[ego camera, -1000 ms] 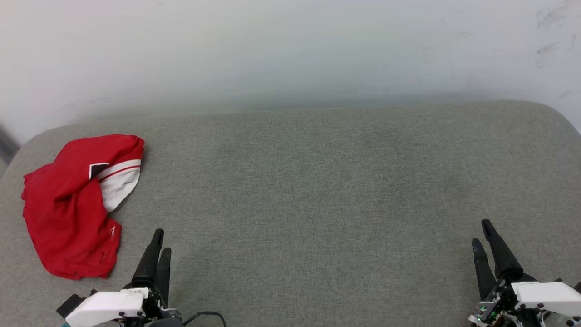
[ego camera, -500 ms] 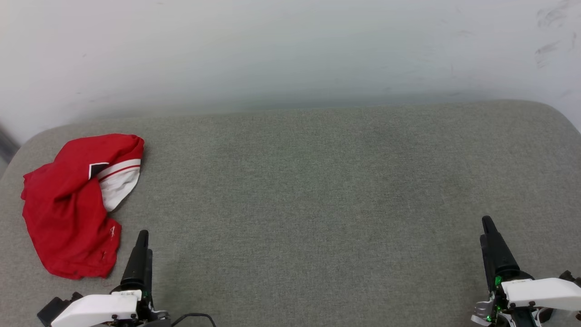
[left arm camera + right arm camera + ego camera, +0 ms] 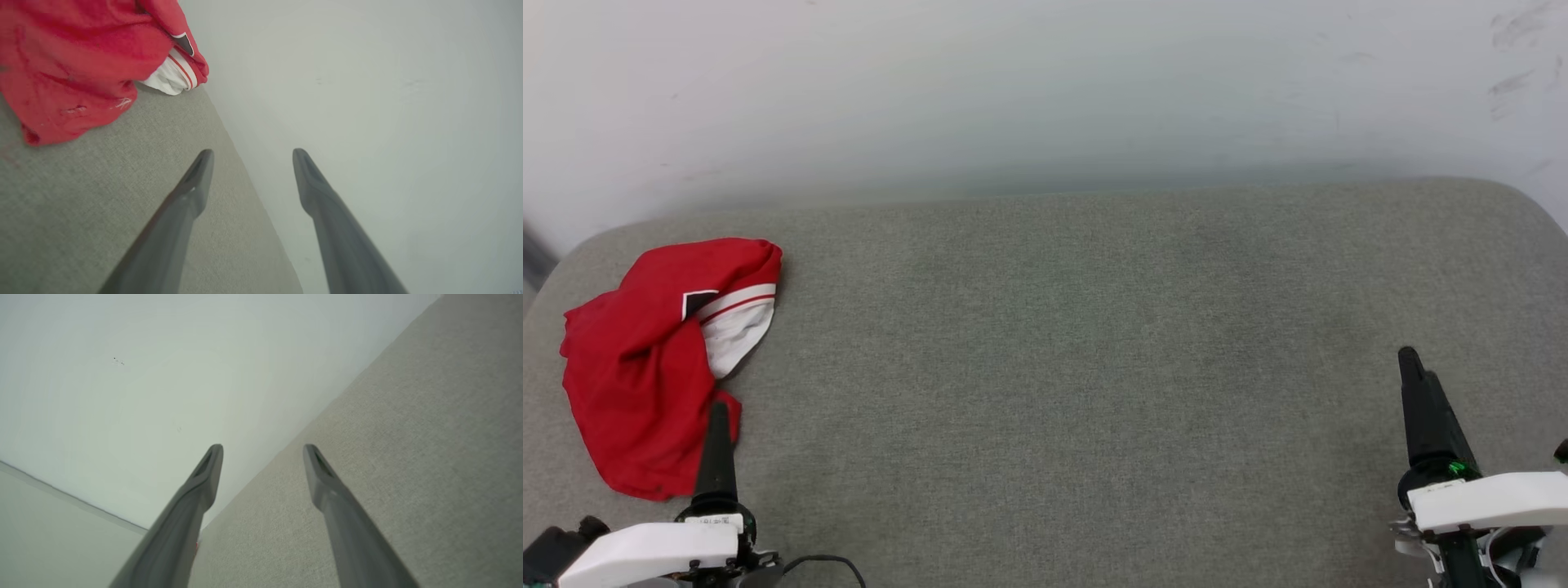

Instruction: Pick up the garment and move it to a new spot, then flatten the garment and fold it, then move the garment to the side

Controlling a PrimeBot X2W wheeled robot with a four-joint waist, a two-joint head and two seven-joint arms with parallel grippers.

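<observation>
Gaping wide, empty: L gripper point(image 3: 252, 152), R gripper point(image 3: 263, 446); garment point(image 3: 637, 367) crumpled near L

Crumpled red garment point(image 3: 629, 367) near left pincer point(image 3: 717, 412), grey surface point(image 3: 1054, 367)

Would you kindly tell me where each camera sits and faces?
Head view: on the head, looking down at the cushion, jersey at its left; left gripper and right gripper at the bottom corners.
Left wrist view: on that wrist, looking along its open fingers toward jersey and wall.
Right wrist view: on that wrist, along its open fingers toward cushion and wall.
Shared: head and left wrist views show the jersey.
</observation>
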